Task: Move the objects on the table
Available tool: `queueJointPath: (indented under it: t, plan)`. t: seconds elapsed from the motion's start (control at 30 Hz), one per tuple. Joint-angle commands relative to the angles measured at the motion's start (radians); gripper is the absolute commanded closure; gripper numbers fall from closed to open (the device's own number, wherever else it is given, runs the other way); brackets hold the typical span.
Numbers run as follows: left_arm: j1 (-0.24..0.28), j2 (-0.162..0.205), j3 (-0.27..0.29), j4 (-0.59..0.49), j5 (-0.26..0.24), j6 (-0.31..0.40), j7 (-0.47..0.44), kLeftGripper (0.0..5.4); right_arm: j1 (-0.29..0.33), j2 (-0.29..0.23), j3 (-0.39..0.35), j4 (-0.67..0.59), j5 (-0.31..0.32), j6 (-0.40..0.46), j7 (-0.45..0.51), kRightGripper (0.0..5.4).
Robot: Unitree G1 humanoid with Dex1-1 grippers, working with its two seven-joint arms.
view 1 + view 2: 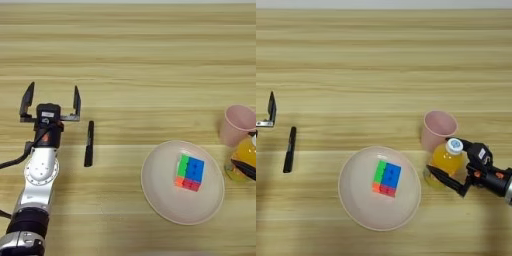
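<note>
So the right gripper (455, 166) has its two black fingers clamped around the orange juice bottle (445, 160), which stands upright on the tabletop (130, 55) just beside the pink cup (438, 129). Over on the left, the left gripper (51, 101) sits with fingers spread wide, holding nothing. The black marker pen (89, 143) lies flat just to its right. The puzzle cube (387, 178) rests on the pink plate (356, 200).
</note>
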Motion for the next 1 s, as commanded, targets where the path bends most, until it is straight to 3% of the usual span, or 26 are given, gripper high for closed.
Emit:
queueJointPath:
  t: [0.03, 0.8, 1.0]
  plan:
    - [-0.003, 0.011, 0.0, -0.001, 0.001, -0.007, -0.006, 0.0, -0.005, -0.002, -0.003, -0.013, 0.02, 0.0, 0.013, 0.03]
    - [-0.006, 0.006, -0.003, 0.004, 0.009, -0.01, 0.001, 0.0, -0.001, 0.0, -0.061, -0.119, 0.163, 0.103, 0.054, 0.03]
    - [-0.007, 0.007, -0.003, 0.004, 0.008, -0.01, 0.001, 0.0, -0.005, 0.016, -0.104, -0.214, 0.271, 0.186, 0.053, 0.03]
